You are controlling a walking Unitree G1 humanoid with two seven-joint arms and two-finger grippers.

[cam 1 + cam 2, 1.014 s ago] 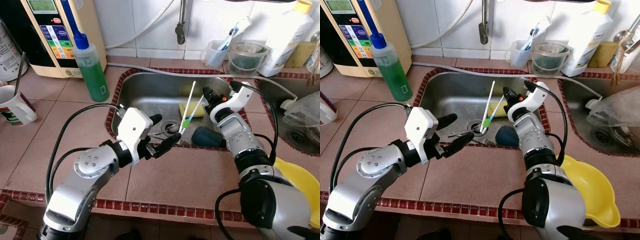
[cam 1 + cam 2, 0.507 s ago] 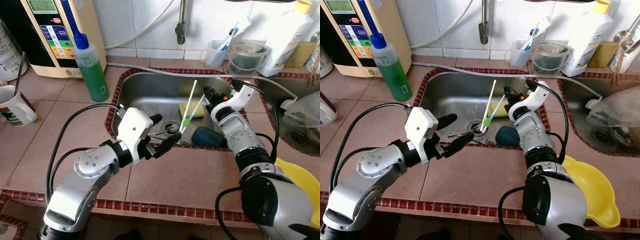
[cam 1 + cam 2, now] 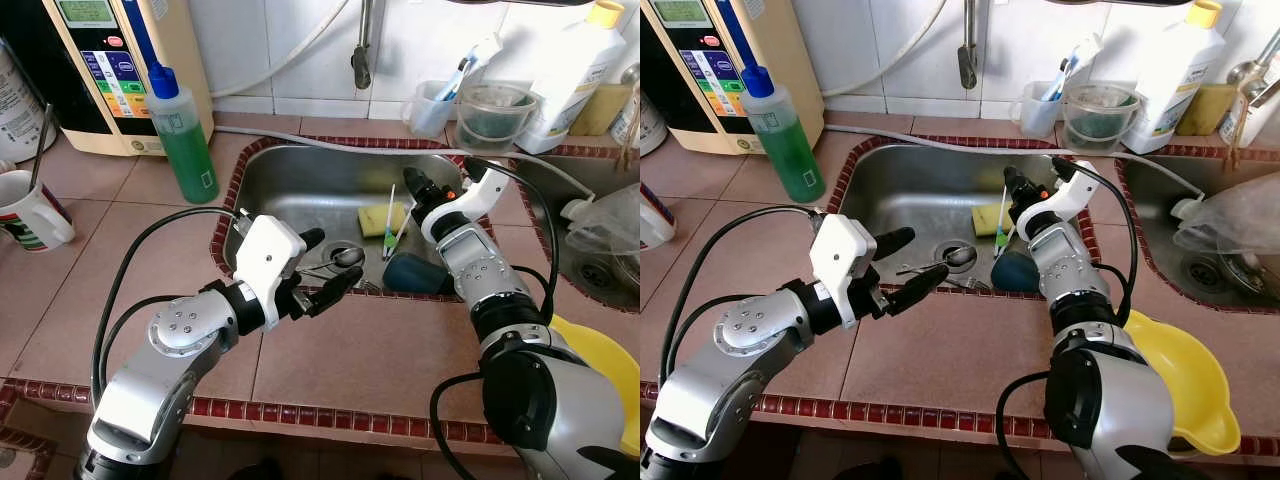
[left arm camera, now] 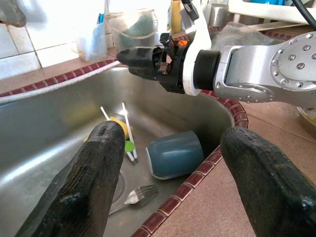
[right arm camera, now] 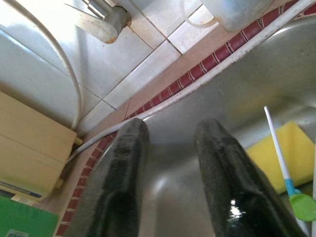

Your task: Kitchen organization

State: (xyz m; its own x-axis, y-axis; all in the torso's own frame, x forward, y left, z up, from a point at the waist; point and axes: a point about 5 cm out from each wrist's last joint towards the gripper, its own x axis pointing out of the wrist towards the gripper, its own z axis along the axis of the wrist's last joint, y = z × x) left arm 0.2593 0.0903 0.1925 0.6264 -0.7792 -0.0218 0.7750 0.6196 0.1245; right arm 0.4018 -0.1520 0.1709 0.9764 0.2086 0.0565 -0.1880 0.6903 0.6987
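Two white sticks with green and blue ends are seen lying in the steel sink, across the yellow sponge, just below and beside the right gripper. They are not held: the right gripper's fingers are parted with nothing between them, hovering above the basin near its right wall. A dark blue cup is lying on its side on the sink floor, directly under the right wrist, close to the front rim. A fork and a spoon are seen by the drain, between the two grippers.

The left gripper is held over the sink's front-left edge, fingers spread wide and empty, pointed across at the cup and the sticks; the right arm is framed beyond them in the left wrist view.

Behind the left gripper on the tiled counter, a green soap bottle with a blue cap is standing upright, with a beige appliance against the wall behind it and a mug further left. Behind the right gripper, a clear cup holding a toothbrush, a clear tub and a white bottle are lined along the wall. A yellow bowl is sitting at the right arm's elbow side
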